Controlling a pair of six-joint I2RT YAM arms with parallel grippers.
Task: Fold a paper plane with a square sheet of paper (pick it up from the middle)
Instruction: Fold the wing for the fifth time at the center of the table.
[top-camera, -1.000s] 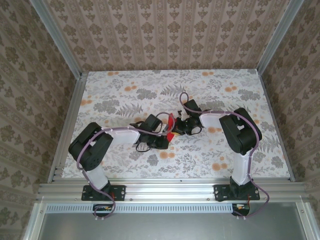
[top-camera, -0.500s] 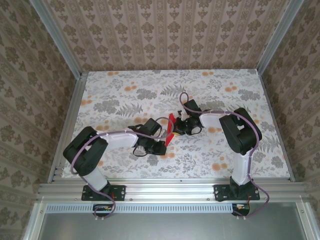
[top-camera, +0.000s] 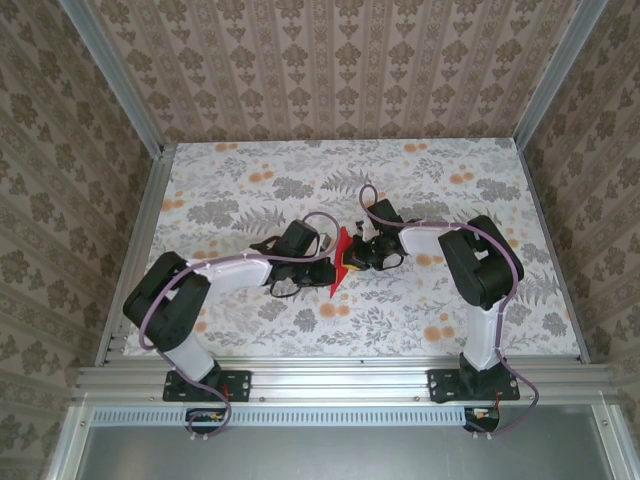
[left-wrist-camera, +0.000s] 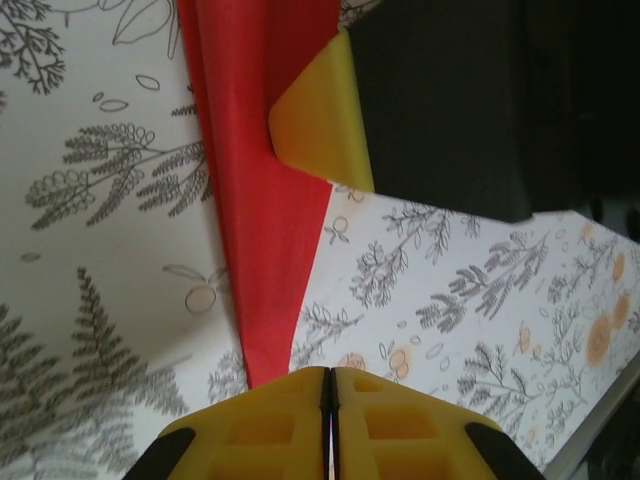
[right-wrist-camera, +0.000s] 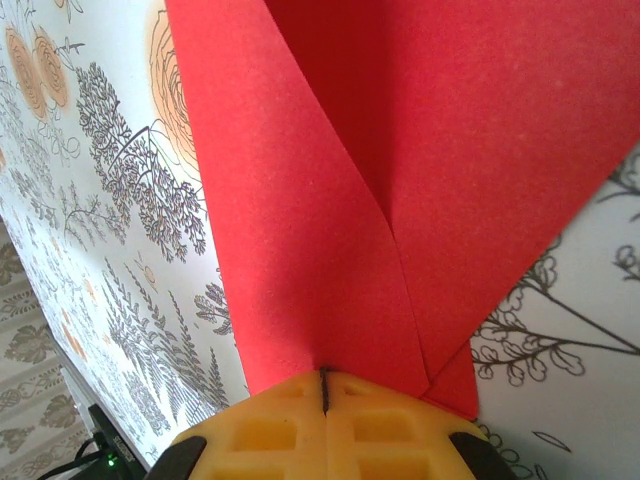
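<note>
Holding the folded red paper (top-camera: 339, 262) at the middle of the flowery table (top-camera: 250, 180), in the gap between the two arms. Seeing it pointy and thin, with long creases already pressed in. Not able to tell if it is touching the table.

Pinching one narrow end of the paper in the left claw (left-wrist-camera: 328, 385), with its yellow pads nearly shut on it. Keeping hold of the paper with the right claw (right-wrist-camera: 323, 388), pads shut tight right where a crease runs in between two red layers. Seeing one yellow pad (left-wrist-camera: 320, 120) of the right claw from the left wrist, pressed flat on the red sheet, far from the left claw's own pads.

Looking like the middle of the job: long folds made, wings probably not shaped yet.

For doing this step well: moving both claws slowly and together, so as not to rip such thin paper. Pulling just enough to make the sheet flat, never hard. Lining up the edges before pressing any new fold. Letting go with one claw only while gripping firmly with the other.
</note>
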